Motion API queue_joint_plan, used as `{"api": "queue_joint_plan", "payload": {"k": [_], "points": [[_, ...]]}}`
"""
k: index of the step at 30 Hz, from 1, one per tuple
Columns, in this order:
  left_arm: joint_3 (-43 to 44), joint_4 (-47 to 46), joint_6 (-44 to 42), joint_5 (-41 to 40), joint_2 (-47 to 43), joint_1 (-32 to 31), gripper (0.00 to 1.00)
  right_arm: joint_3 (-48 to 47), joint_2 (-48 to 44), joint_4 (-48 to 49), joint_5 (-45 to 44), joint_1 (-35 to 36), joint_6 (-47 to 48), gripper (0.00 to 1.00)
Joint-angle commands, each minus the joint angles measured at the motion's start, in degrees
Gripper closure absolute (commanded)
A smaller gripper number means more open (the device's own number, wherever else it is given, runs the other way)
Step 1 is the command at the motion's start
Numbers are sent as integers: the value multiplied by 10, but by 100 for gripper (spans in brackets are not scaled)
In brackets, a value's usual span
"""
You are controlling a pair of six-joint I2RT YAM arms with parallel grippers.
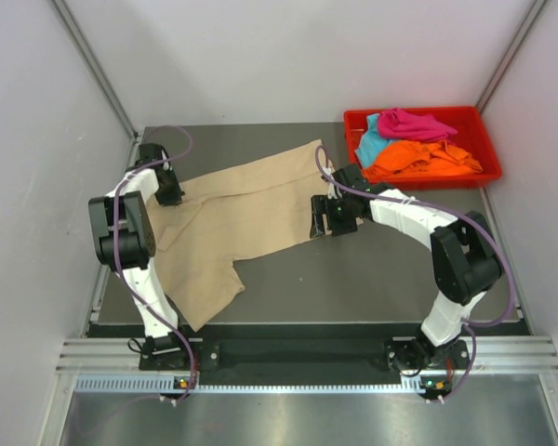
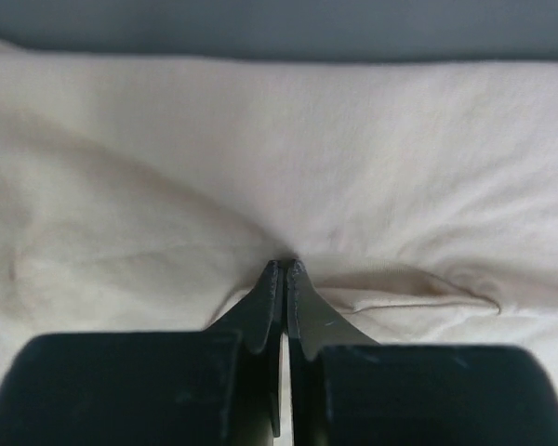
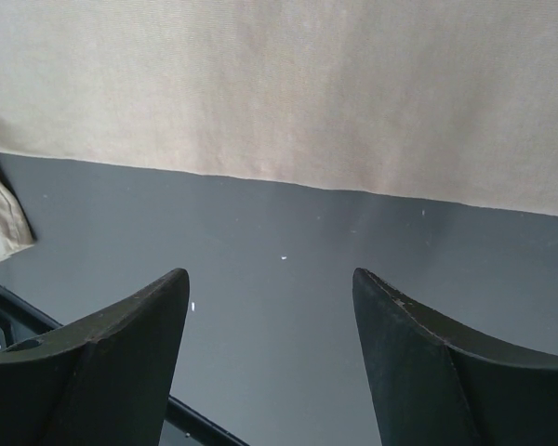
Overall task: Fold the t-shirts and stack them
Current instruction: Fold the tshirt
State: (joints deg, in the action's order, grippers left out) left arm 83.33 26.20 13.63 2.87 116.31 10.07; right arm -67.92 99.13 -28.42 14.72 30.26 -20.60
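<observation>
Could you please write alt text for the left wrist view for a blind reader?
The left gripper, shut, pinches a small fold of the beige t-shirt, which fills nearly the whole view below a dark strip of table.

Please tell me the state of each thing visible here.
Red plastic tray: holding three shirts.
Orange cloth t-shirt: crumpled in tray.
Magenta-pink cloth t-shirt: crumpled in tray.
Teal-blue cloth t-shirt: crumpled in tray.
Beige cloth t-shirt: spread out on table.
Left gripper: shut, pinching the beige cloth t-shirt.
Right gripper: open, empty.
</observation>
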Motion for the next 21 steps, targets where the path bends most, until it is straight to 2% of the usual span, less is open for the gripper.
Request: {"api": "queue_joint_plan", "payload": {"k": [1,6,14,15,17,18,21], "points": [[-21,8,16,-12,-58,-10,100,-22,-8,7,6,9,4,29],[-70,32,75,-58,-121,-37,100,-22,-3,11,9,11,2,29],[-182,46,179,-58,-206,-91,99,-21,15,22,15,23,2,29],[-206,45,194,-47,-226,-96,94,-23,19,23,15,24,3,29],[-238,30,224,6,-255,-127,91,-34,39,28,15,25,3,29],[-241,33,230,8,-263,-151,83,-41,47,29,15,24,2,29],[-235,54,229,-23,-299,-157,67,-86,85,29,22,24,-6,29]]}}
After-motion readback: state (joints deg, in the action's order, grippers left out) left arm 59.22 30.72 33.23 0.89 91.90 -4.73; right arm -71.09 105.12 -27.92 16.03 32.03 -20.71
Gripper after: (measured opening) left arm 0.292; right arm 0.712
